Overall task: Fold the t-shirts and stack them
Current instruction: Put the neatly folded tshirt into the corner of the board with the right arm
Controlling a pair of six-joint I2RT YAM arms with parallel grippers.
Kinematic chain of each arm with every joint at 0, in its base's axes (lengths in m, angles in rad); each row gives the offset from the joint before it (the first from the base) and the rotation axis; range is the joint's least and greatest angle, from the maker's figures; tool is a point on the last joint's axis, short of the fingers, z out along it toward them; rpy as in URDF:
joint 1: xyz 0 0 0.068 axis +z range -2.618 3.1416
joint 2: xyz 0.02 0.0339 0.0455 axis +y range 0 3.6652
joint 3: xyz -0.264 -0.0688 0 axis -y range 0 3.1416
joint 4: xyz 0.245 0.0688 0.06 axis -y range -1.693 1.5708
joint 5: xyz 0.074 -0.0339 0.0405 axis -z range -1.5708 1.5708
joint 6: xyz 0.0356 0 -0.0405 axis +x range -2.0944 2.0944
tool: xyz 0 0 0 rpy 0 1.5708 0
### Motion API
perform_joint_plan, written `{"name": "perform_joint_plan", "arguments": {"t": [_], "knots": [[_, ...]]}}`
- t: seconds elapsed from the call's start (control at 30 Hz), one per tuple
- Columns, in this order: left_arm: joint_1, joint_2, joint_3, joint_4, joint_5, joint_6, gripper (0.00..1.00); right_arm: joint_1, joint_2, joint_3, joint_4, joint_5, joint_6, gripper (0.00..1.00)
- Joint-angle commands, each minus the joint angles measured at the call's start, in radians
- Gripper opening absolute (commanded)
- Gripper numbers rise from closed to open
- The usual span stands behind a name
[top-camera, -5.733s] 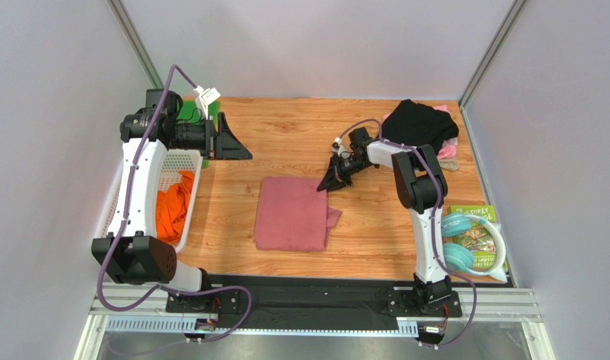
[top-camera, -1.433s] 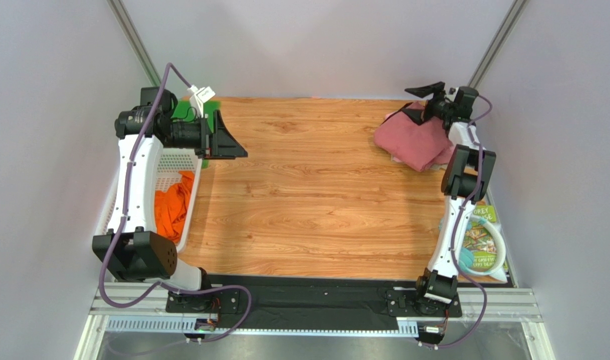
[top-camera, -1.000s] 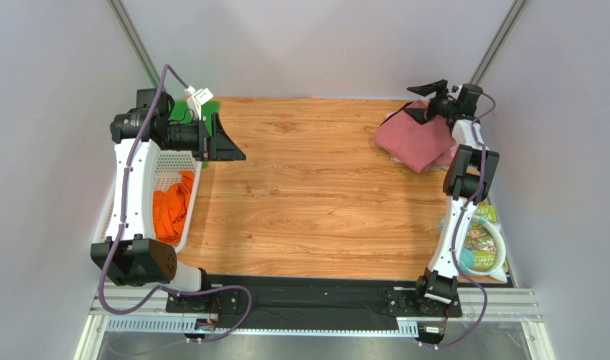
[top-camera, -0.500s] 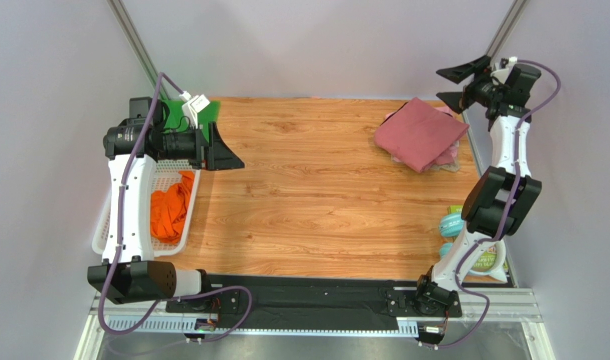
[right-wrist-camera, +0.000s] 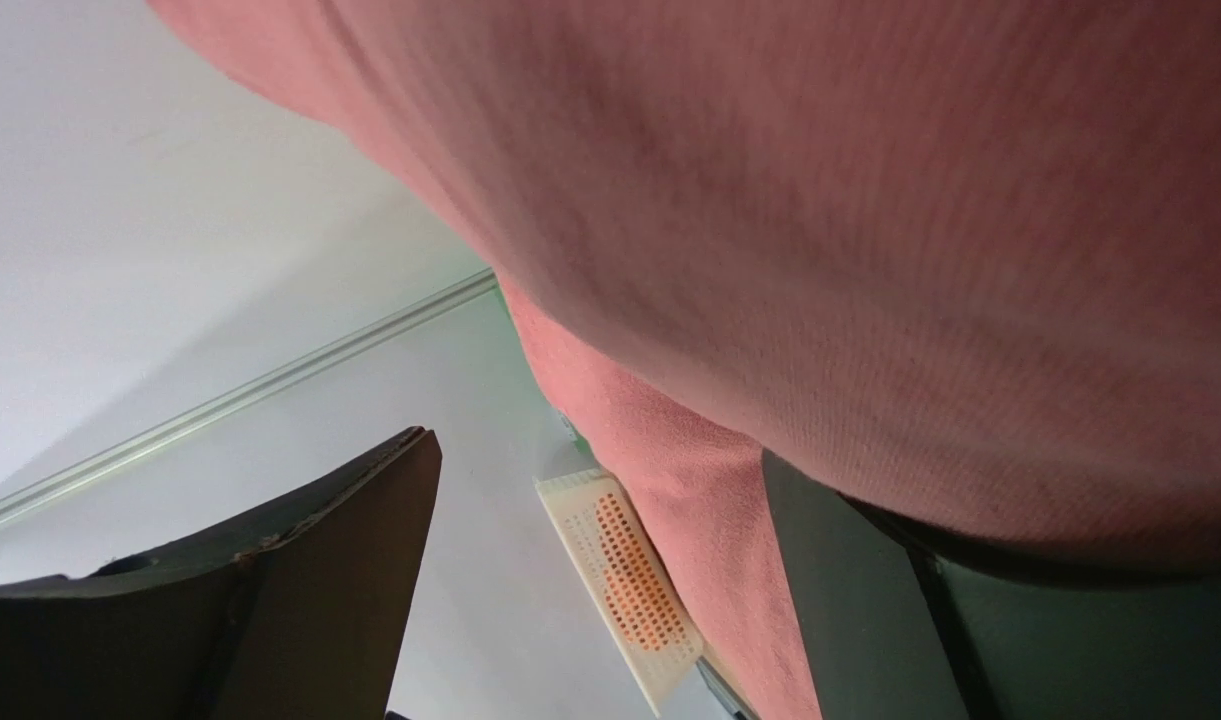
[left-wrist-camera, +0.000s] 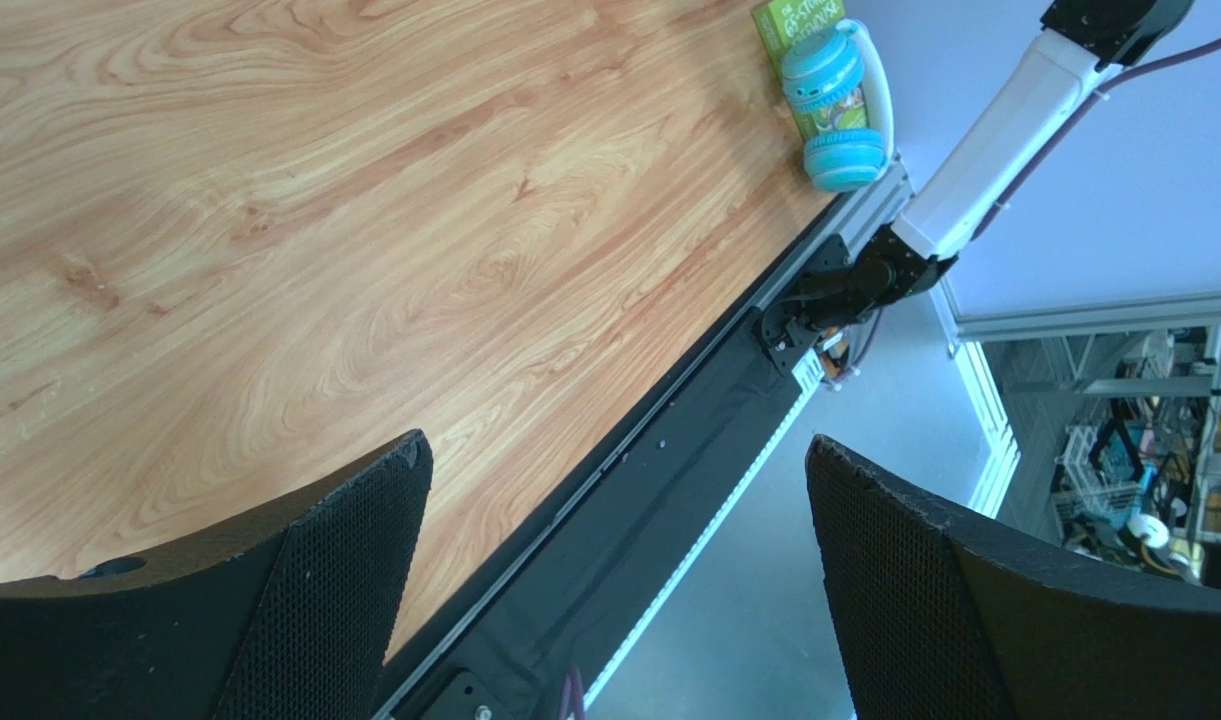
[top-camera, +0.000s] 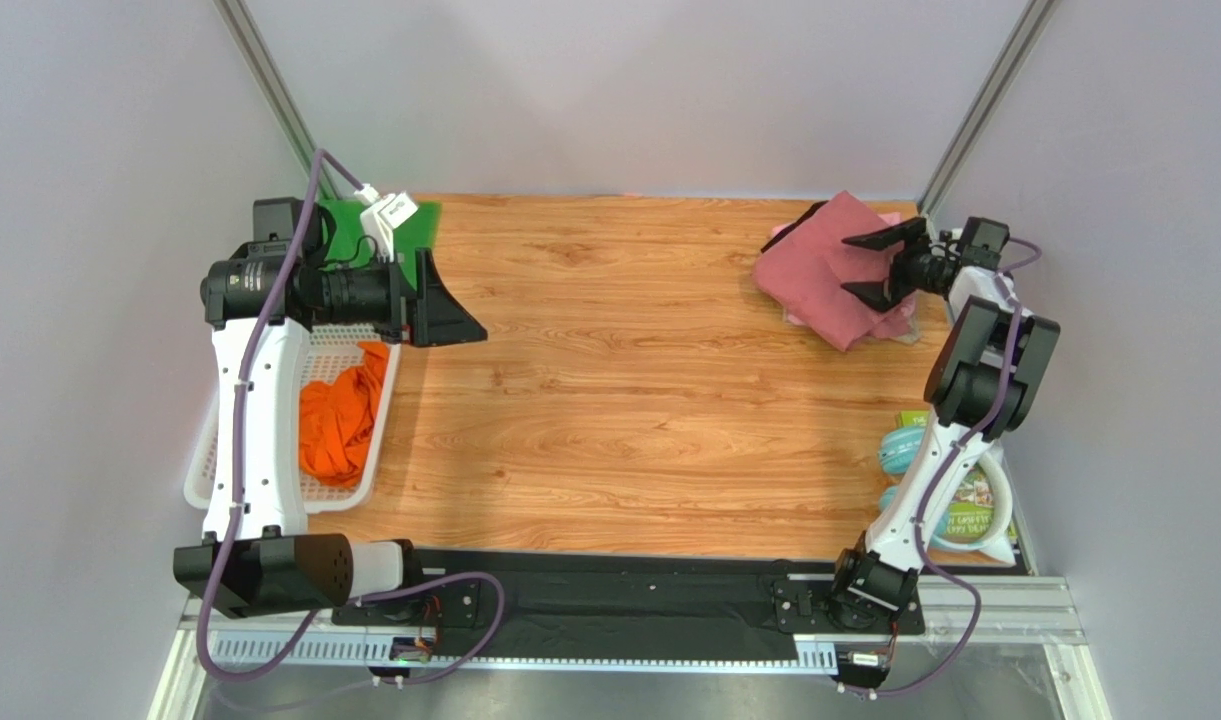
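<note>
At the tabletop's [top-camera: 616, 405] left edge sits a white mesh basket [top-camera: 335, 342] with a crumpled orange shirt [top-camera: 338, 417] inside. The left arm [top-camera: 253, 405] rises over that basket. Its jaws point toward the tabletop's middle, spread wide with nothing between them, and its wrist camera shows bare wood and the near rail past them. The orange shirt lies below and behind these jaws, well apart from them.

On the tabletop's far right corner a folded dusty-rose shirt [top-camera: 819, 278] lies on top of a small pile, with a strip of pale pink cloth [top-camera: 783, 236] peeking out at its far edge. The right arm [top-camera: 980, 360] reaches to that corner. Its jaws stand apart over the rose shirt's right side, one finger toward the wall and one toward the near edge, not clamped on it. From the right wrist the rose cloth [right-wrist-camera: 947, 225] fills the view just ahead; whether they touch it cannot be told.

Along the tabletop's right edge, near the front, lie a book [top-camera: 954, 510] and teal headphones [top-camera: 905, 450].
</note>
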Motion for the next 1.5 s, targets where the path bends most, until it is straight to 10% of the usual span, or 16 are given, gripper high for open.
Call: {"name": "perform_joint_plan", "arguments": {"t": [0.0, 0.43, 0.9, 1.47], "knots": [[0.007, -0.019, -0.008, 0.021, -0.017, -0.004, 1.0, -0.005, -0.039, 0.001, -0.036, 0.041, -0.083, 0.88], [0.005, -0.043, 0.05, 0.078, -0.141, -0.084, 1.0, 0.352, -0.557, 0.369, -0.465, 0.292, -0.428, 1.0], [-0.02, -0.315, -0.316, 0.53, -0.383, -0.252, 1.0, 0.852, -1.164, -0.477, -0.408, 0.765, -0.531, 1.0], [-0.154, -0.399, -0.648, 0.804, -0.724, -0.124, 1.0, 0.913, -1.175, -0.59, -0.341, 1.053, -0.552, 1.0]]}}
